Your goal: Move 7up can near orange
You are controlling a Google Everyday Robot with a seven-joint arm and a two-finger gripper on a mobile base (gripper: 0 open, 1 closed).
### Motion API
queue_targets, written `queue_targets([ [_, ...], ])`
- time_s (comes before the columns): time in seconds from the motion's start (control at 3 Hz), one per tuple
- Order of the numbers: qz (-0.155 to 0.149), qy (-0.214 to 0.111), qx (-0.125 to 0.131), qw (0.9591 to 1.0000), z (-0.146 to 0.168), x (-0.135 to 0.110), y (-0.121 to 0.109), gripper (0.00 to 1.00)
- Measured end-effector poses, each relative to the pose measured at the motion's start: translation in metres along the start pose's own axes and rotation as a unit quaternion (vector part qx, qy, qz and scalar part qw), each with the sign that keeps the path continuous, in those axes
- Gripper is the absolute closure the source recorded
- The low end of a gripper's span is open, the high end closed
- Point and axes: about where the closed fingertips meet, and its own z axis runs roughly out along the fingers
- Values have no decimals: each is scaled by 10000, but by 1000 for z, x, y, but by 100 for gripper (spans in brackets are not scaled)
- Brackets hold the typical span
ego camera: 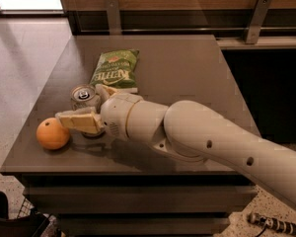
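The 7up can (pixel 83 96) stands upright on the front left part of the table (pixel 187 68), and the hand (pixel 82 105) of the robot is open around it.

The table is the biggest thing here. It has a dark, grey-brown top and fills the middle of the view, with a pale floor (pixel 19 53) on its left side.

The arm (pixel 212 137) is thick and cream-white. It enters from the lower right corner and reaches to the left along the front part of the table. Its rounded wrist is just to the right of the can.

A green chip bag (pixel 116 69) lies flat on the table behind the can, more toward the middle. Its near edge is close to the can, but I cannot tell if the two touch.

The orange (pixel 53 133) rests near the front left corner of the table. It is just to the left of the can and a little closer to the front edge.

The can shows its shiny metal top with the pull tab. The lower part of its body is mostly hidden behind the hand.

The hand has two tan fingers (pixel 81 122). One lies across the front of the can's body, and the other is at the back right side of the can, so the can sits between them. The tip of the front finger comes just beside the orange; whether it touches the fruit, I cannot tell.
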Motion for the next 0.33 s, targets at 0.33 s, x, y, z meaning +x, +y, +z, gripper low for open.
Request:
queue_targets([
  [0.33, -2, 1, -3, 10000, 0, 0, 0, 0],
])
